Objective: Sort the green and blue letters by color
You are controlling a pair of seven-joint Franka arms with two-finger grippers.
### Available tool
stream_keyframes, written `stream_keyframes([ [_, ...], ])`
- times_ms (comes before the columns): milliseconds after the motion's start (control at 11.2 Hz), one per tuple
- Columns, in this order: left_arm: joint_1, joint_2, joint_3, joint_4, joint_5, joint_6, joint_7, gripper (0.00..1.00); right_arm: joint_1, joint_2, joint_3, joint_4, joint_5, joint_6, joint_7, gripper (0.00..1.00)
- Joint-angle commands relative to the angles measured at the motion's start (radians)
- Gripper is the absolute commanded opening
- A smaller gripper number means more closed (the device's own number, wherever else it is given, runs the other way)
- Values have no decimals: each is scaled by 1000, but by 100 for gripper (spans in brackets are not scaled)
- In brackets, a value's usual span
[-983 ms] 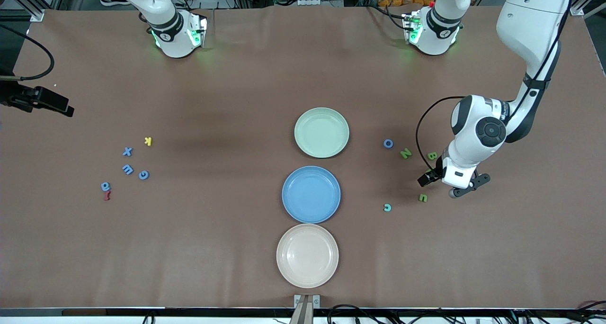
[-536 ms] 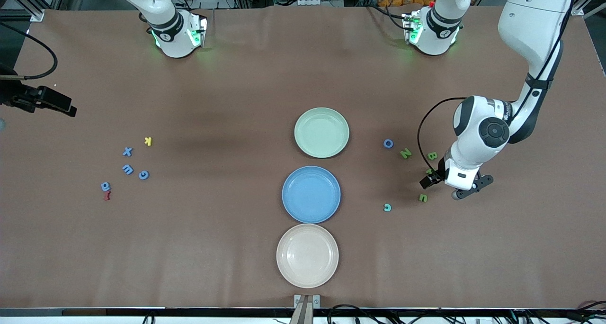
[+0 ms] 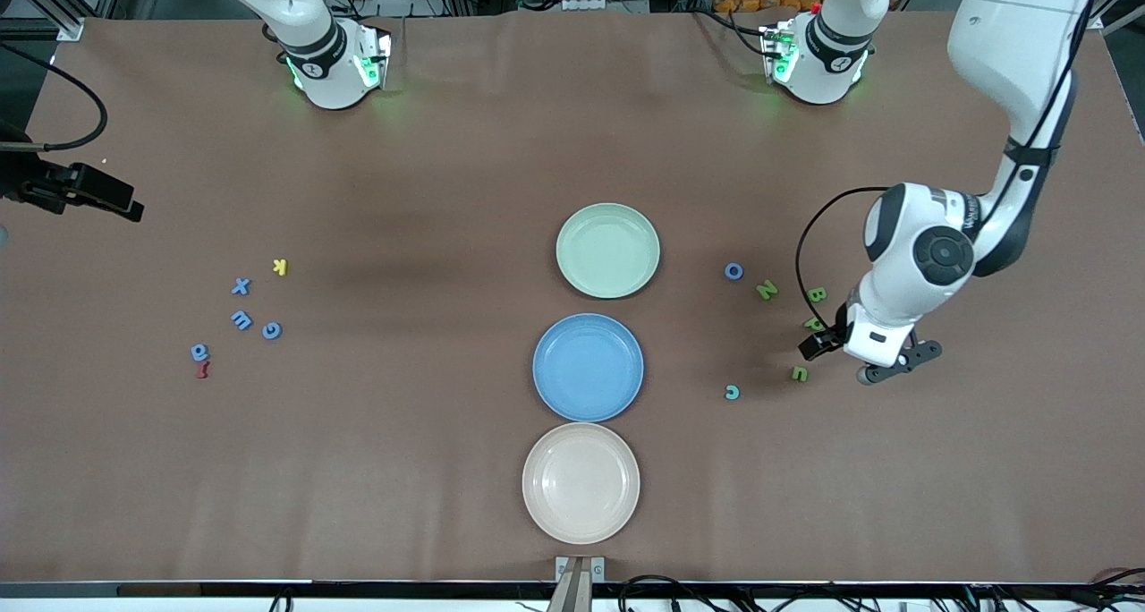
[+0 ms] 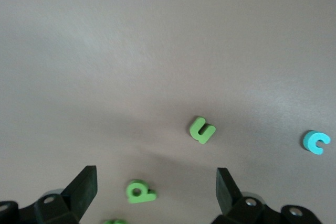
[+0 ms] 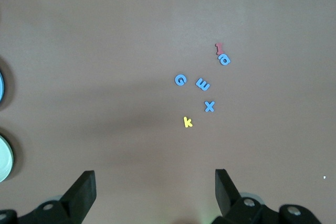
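Left gripper (image 3: 836,354): jaws spread, empty, over green p (image 4: 140,191), likely its pick.
Right gripper (image 5: 152,195): spread, empty, waiting.
Green plate (image 3: 608,211): 12 o'clock of blue plate (image 3: 588,326), presumably colour-matched destinations.

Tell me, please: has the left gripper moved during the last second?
Yes. The left gripper has drifted toward the left arm's end of the table, away from the blue plate, uncovering the green letter P.

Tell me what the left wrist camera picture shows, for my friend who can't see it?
The left tool hangs open over the brown table, its two dark fingertips spread wide. Three small green letters lie below it: a u, a p and one cut off at the picture's edge. A turquoise c lies off to one side.
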Motion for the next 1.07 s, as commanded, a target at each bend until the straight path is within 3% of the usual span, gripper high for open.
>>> stream_keyframes([
  [0,2,-23,-5,188,27,-271,113,100,-3,-11,1,-2,-9,-1,11,100],
  [626,-1,-165,-53,232,10,-444,196,100,-6,-14,-1,-2,-9,-9,2,100],
  [983,-2,-190,-56,259,-13,-475,195,100,-15,-11,-4,-1,-9,2,-1,100],
])
